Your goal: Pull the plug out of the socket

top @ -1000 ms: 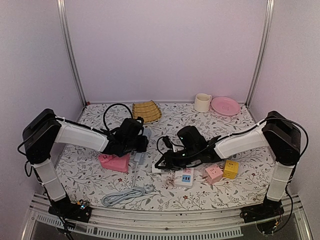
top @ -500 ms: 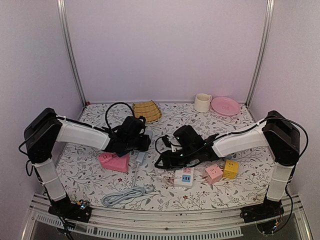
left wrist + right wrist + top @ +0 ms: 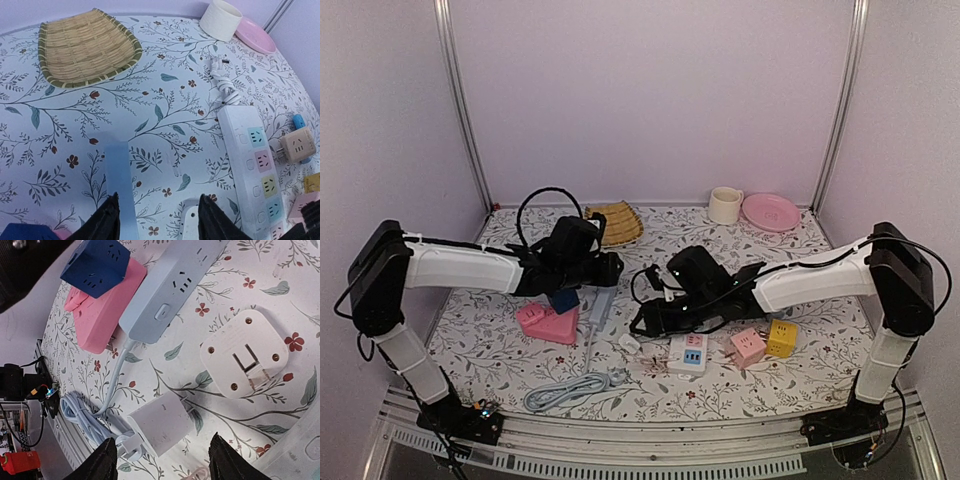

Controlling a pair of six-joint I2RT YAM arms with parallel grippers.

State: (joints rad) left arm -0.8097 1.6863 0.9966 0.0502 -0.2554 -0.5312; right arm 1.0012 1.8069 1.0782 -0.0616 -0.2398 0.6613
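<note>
On a flower-patterned table (image 3: 490,340), two robot arms are reaching in toward the middle. Right of centre, the socket (image 3: 257,170), a long white power strip with pastel outlet panels, is lying flat. In the overhead view only its near end is showing from under the right arm. Its cord is curling away toward a cream cup (image 3: 725,205). A square white plug (image 3: 245,352) is lying on its back on the table near the strip, screws showing on top, touching neither gripper. The right gripper (image 3: 163,439) is hovering over a smaller white charger block (image 3: 162,425), its jaws standing apart and gripping nothing. The left gripper (image 3: 158,200) is hanging above the table left of the strip, jaws likewise spread with nothing between them. Beneath the left arm, a grey-blue strip (image 3: 170,287) is lying beside a pink block (image 3: 102,315), with a dark blue cube (image 3: 95,267) touching that block. A pink cube (image 3: 748,347) and a yellow cube (image 3: 781,338) are sitting just right of the socket.
</note>
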